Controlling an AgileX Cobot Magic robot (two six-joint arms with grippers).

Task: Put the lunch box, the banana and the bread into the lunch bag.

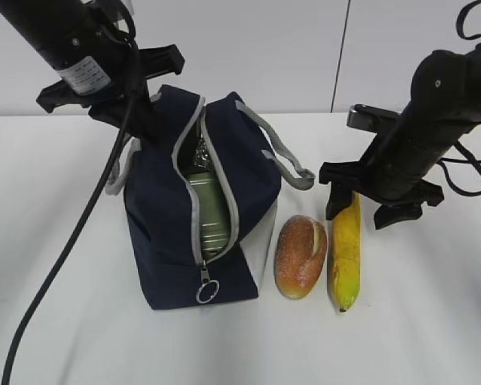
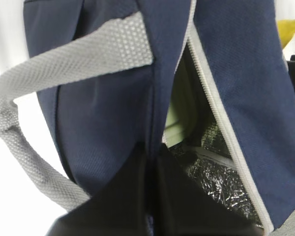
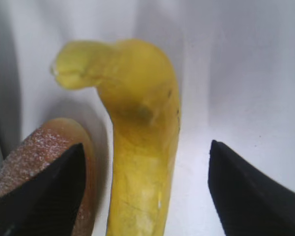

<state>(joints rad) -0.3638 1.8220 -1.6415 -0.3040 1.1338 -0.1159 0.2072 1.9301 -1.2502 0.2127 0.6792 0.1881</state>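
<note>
The navy lunch bag (image 1: 164, 233) stands upright with its grey zipper open. The sage-green lunch box (image 1: 207, 212) stands on end inside it and also shows in the left wrist view (image 2: 179, 118). My left gripper (image 1: 138, 127) is shut on a fold of the bag's fabric (image 2: 113, 113) at its far top edge (image 2: 152, 153). The bread (image 1: 301, 255) lies on the table right of the bag. The banana (image 1: 345, 253) lies beside it. My right gripper (image 1: 365, 213) is open and straddles the banana's far end (image 3: 142, 147), its left finger (image 3: 54, 191) over the bread (image 3: 24, 162).
The bag's grey handles (image 1: 287, 156) hang loose to each side. The ring pull (image 1: 206, 290) hangs at the front bottom of the zipper. Silver lining (image 2: 214, 172) shows inside the bag. The white table (image 1: 433, 321) carries everything.
</note>
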